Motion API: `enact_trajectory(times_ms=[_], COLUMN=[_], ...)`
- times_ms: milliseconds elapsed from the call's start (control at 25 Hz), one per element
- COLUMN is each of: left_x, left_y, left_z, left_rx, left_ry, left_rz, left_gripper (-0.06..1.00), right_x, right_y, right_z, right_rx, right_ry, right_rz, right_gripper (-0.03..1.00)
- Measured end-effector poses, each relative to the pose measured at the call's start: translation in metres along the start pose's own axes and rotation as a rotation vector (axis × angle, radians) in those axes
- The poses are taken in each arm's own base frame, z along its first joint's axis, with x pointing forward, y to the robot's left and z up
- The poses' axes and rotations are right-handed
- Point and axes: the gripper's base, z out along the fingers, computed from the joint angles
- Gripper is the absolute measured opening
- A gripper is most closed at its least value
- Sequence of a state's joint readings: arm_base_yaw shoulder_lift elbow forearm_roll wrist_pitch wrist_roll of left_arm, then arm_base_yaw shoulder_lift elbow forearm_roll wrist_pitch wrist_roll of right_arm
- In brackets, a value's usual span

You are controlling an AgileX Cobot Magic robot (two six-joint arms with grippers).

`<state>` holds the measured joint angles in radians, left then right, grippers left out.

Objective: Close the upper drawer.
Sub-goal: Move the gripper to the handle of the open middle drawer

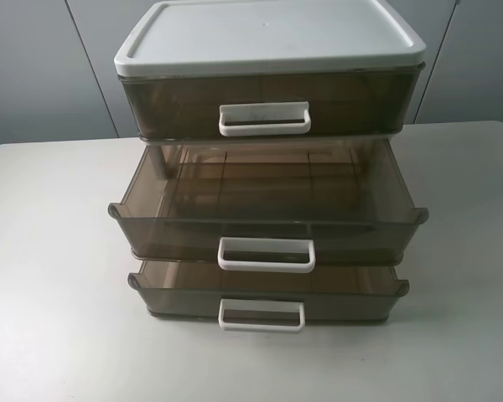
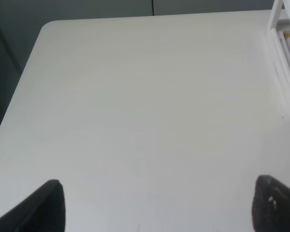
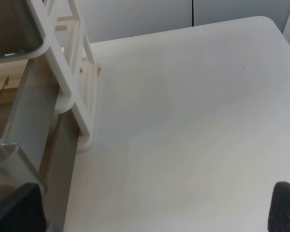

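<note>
Overhead, the upper drawer (image 1: 176, 234), middle of 3 in the cabinet (image 1: 268, 33) on the white table (image 1: 42, 251), stands pulled well out. At the left wrist, the left gripper (image 2: 159, 208) hangs over bare table, spread wide, holding nothing. At the right wrist, the right gripper (image 3: 152, 212) is equally wide and empty, beside the cabinet's white frame (image 3: 72, 72).

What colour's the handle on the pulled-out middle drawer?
White: the loop handle on the smoky-brown translucent upper drawer, clearest in the exterior high view.
</note>
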<state>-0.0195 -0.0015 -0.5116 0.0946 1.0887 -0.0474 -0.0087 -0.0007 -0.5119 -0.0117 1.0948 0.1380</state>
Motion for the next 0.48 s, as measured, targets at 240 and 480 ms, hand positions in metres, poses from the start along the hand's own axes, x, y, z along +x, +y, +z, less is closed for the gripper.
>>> enact_trajectory(times_ms=[240, 480], left_x=[0.0, 0.0], left_y=[0.0, 0.0], left_z=[0.0, 0.0], left_rx=[0.0, 0.0], left_ry=[0.0, 0.0], left_rz=[0.0, 0.0], left_gripper=[0.74, 0.74], right_x=[-0.023, -0.077], right_y=[0.006, 0.018], right_z=[-0.007, 0.01], right_rx=[-0.04, -0.088], right_ry=[-0.07, -0.038], right_rz=[-0.063, -0.171], right_gripper=[0.7, 0.7])
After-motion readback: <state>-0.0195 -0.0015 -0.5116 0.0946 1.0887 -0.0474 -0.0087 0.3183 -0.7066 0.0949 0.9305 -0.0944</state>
